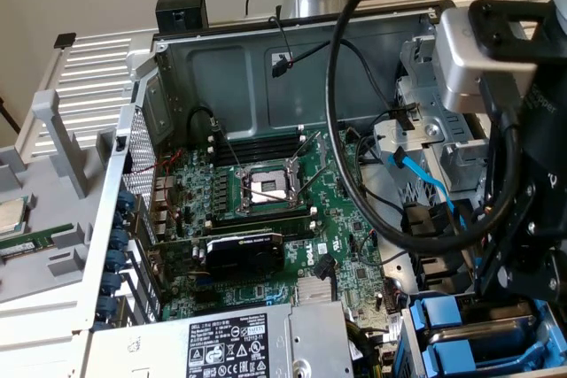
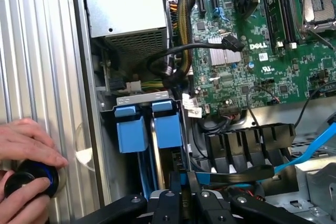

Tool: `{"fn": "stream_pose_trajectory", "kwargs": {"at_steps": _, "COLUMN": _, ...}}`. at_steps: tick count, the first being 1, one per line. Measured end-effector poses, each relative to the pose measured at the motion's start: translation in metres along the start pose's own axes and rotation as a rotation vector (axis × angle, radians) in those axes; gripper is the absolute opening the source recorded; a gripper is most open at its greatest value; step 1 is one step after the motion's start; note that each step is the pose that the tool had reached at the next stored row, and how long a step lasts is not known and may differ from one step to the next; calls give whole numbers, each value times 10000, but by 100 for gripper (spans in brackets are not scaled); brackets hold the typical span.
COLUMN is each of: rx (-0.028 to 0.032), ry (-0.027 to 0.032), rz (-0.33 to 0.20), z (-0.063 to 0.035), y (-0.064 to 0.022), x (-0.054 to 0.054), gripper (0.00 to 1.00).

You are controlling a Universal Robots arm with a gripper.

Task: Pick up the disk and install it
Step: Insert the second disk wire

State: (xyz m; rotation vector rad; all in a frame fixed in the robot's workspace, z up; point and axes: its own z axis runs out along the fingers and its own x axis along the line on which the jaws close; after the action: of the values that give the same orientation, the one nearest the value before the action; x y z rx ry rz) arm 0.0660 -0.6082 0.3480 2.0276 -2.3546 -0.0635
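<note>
The disk (image 2: 169,129) stands edge-on in the drive bay at the corner of the open computer case, its blue plastic rail facing the wrist camera. My gripper (image 2: 184,182) sits right over its near edge, black fingers (image 2: 174,190) close together. A second blue-railed tray (image 2: 130,132) stands beside it in the same bay, with a thin silver strip between them. In the exterior view the blue rails (image 1: 441,320) show at the lower right, under the arm's black wrist (image 1: 532,219), which hides the fingers.
The green motherboard (image 1: 266,210) with its bare processor socket (image 1: 266,185) fills the case floor. The power supply (image 2: 126,14), black cable bundles (image 2: 173,59) and a blue data cable (image 2: 315,145) crowd the bay. A person's hands (image 2: 26,145) hold a black round knob (image 2: 29,179) on the ribbed table outside the case.
</note>
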Motion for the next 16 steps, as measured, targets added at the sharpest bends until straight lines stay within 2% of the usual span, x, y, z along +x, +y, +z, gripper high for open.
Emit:
{"fn": "stream_pose_trajectory", "kwargs": {"at_steps": 4, "rx": -8, "ry": 14, "rz": -220, "z": -1, "y": 1, "x": -5, "gripper": 16}}
{"fn": "stream_pose_trajectory", "kwargs": {"at_steps": 11, "rx": -85, "ry": 34, "rz": -402, "z": -1, "y": -12, "x": -11, "gripper": 16}}
{"fn": "stream_pose_trajectory", "kwargs": {"at_steps": 13, "rx": -127, "ry": 40, "rz": -433, "z": -1, "y": -21, "x": -12, "gripper": 16}}
{"fn": "stream_pose_trajectory", "kwargs": {"at_steps": 16, "rx": -246, "ry": 58, "rz": -469, "z": -3, "y": -44, "x": -15, "gripper": 16}}
